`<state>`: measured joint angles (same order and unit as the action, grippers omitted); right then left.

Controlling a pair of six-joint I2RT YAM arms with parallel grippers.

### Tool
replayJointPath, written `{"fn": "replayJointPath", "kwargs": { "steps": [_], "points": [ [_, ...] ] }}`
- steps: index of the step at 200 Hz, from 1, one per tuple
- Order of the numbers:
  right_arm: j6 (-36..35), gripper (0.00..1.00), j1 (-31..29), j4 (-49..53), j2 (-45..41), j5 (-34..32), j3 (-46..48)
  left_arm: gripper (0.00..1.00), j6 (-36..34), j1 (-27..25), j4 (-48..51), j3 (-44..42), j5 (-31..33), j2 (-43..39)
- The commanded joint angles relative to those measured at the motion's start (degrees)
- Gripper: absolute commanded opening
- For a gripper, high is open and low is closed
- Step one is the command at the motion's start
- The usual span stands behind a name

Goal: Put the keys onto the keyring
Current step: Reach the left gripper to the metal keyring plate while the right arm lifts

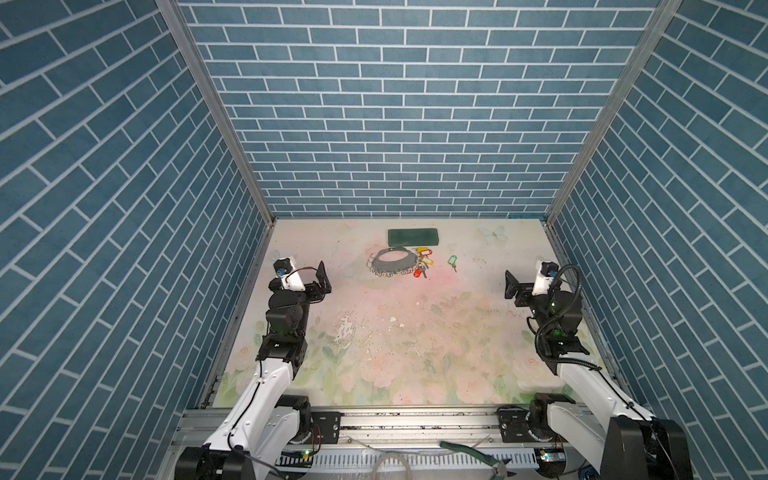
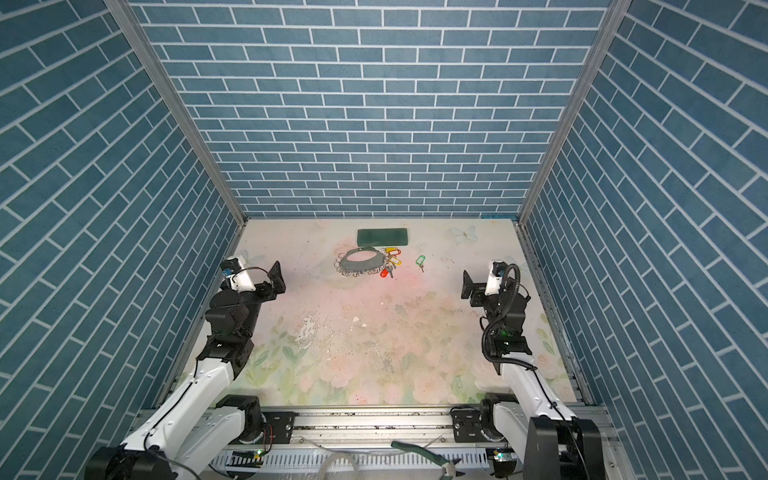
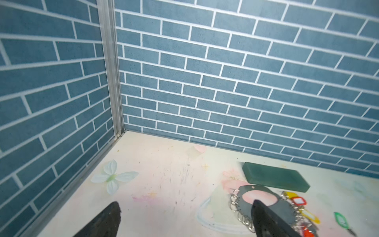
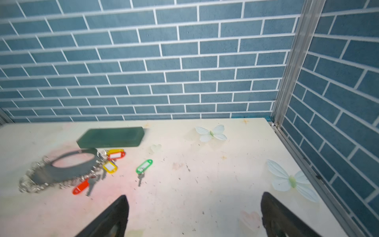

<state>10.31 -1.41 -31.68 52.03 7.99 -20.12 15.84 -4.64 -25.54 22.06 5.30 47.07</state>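
Right wrist view finds the green-tagged key (image 4: 143, 167) loose on the desk (image 4: 205, 174) near the keyring (image 4: 47, 176), and in a top view it's ten o'clock off the gaping right claw (image 1: 511, 286), the gaping left claw (image 1: 323, 280) farther.

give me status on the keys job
Left gripper, right gripper open, empty. Green-tagged key loose, right of keyring. Dark green block behind keyring, not blocking.

You see a matt dark grey keyring (image 4: 53, 175) fringed with shiny metal rings (image 4: 26, 184), keys (image 4: 140, 178) of silver metal with glossy plastic tags (image 4: 144, 165), a smooth green block (image 4: 110, 136) — and a table (image 4: 205, 174) whose printed flowered surface looks scuffed and scratched.
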Motion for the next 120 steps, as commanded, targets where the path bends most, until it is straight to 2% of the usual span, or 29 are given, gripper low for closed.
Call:
{"fn": "replayJointPath", "kwargs": {
  "steps": [1, 22, 37, 44, 64, 86, 102, 120],
  "points": [
    [14.7, 0.99, -0.1, 15.4, -6.0, -1.3, -6.5, 1.0, 12.4, -0.1, 14.7, 2.6, 2.9, -4.2],
    [20.7, 0.99, -0.1, 32.8, -10.5, -7.3, -10.4, 1.0, 18.2, -0.1, 30.1, 6.6, 6.0, -7.3],
    [23.4, 0.99, 0.1, 40.1, -13.5, -10.4, -10.5, 1.0, 16.8, -0.1, 34.4, 7.6, 1.2, -8.3],
    [24.1, 0.99, 0.2, 41.7, -14.7, -10.4, -10.0, 1.0, 16.7, -0.1, 34.4, 7.3, -1.2, -8.3],
    [23.4, 0.98, 0.1, 42.9, -16.6, -6.6, -8.6, 1.0, 24.8, 0.1, 29.4, 3.2, -3.4, -7.7],
    [23.0, 0.97, 0.2, 44.4, -16.7, -3.9, -8.1, 0.99, 25.3, 1.0, 19.9, -0.1, -10.0, -4.8],
    [22.6, 0.96, 0.2, 45.1, -16.4, -3.6, -7.7, 1.0, 23.2, 1.0, 20.2, 2.5, -13.0, 0.4],
    [23.0, 0.96, 0.1, 44.3, -15.4, -3.3, -6.8, 1.0, 20.7, 0.0, 26.4, 9.5, -15.5, 9.8]
  ]
}}
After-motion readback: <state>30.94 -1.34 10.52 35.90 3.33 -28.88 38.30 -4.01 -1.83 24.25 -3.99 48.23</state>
